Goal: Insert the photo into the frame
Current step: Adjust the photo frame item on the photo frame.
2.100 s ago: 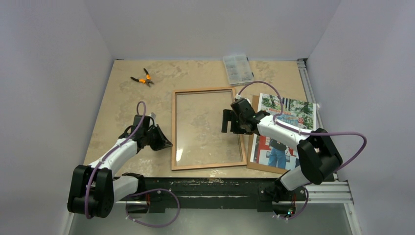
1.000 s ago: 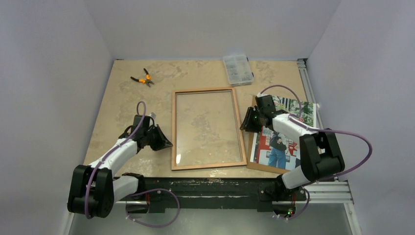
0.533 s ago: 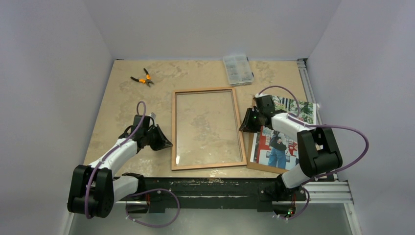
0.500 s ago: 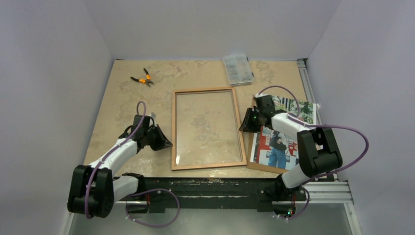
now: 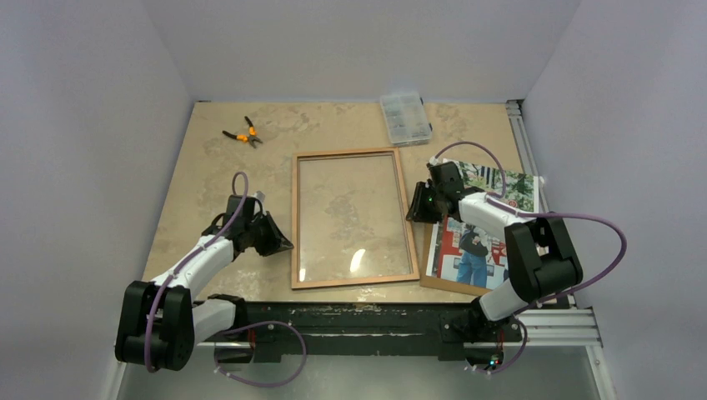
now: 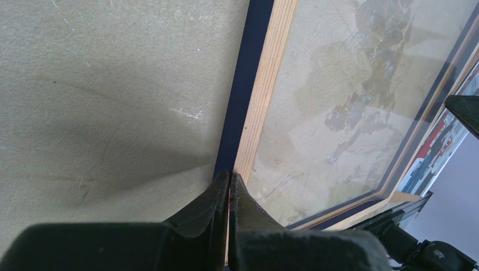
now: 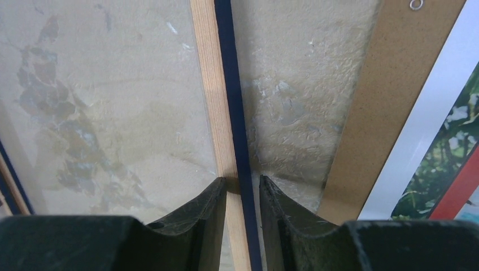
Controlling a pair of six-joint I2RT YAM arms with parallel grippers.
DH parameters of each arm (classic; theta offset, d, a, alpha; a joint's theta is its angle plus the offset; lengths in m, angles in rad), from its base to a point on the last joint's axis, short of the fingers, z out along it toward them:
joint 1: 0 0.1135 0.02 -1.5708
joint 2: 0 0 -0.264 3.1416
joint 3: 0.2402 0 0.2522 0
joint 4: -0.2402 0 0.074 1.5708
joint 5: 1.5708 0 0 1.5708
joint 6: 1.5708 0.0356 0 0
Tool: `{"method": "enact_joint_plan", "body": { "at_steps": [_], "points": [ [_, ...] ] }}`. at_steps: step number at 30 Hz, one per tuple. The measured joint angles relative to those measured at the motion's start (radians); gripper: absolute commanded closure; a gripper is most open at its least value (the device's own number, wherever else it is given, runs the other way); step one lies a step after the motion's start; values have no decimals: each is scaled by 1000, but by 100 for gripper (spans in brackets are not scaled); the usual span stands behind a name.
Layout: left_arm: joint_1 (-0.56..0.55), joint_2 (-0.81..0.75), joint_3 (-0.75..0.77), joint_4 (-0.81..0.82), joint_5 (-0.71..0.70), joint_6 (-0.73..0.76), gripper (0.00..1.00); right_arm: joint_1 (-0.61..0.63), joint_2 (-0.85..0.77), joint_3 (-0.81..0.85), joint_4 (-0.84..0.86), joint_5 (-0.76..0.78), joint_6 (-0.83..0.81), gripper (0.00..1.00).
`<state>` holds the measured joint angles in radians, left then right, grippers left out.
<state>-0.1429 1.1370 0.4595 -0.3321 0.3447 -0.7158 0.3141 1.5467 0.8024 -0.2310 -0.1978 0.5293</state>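
The frame (image 5: 354,212) lies flat in the middle of the surface (image 5: 217,183), wood-brown face up, with the surface showing through its clear pane. The photo (image 5: 483,225) is not in it. It lies picture side up at 3 o'clock from the frame, just beside it, on top of a brown board (image 7: 384,101). The board's edge sticks out along the photo's 9 o'clock side.

The left hand (image 6: 229,179) sits at the frame's 9 o'clock rail, toward the near end. Its wrist view shows the two fingers pressed together with only a hairline slit between them. The tips meet the rail where the pale wood joins the dark blue outer edge, and nothing is held between them.

The right hand (image 7: 242,189) is at the frame's 3 o'clock rail, about halfway along. Its fingers (image 7: 277,197) stand a little apart and straddle that rail. The wood strip and the blue edge run up between them. A thin strip of surface shows between the blue edge and the outer finger, so the rail is not clamped. Bare surface separates this rail from the board's edge.

Orange-handled pliers (image 5: 243,133) lie at 10 o'clock from the frame, well apart from it. A clear plastic box (image 5: 406,117) lies at 1 o'clock, near the frame's far corner.
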Motion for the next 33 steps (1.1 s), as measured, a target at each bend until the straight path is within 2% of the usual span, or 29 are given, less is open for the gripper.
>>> {"method": "enact_joint_plan", "body": {
  "at_steps": [11,16,19,25,33],
  "points": [
    [5,0,3,-4,-4,3,100,106,-2,40,-33,185,-55,68],
    [5,0,3,-5,-6,3,100,121,-10,39,-37,217,-89,51],
    [5,0,5,-5,-8,3,100,125,-13,25,-23,150,-86,45],
    [5,1,5,-5,-8,3,100,146,-14,3,-20,51,-80,40],
    [5,1,6,-5,-9,3,100,130,-30,-2,-27,18,-66,34]
  ]
}}
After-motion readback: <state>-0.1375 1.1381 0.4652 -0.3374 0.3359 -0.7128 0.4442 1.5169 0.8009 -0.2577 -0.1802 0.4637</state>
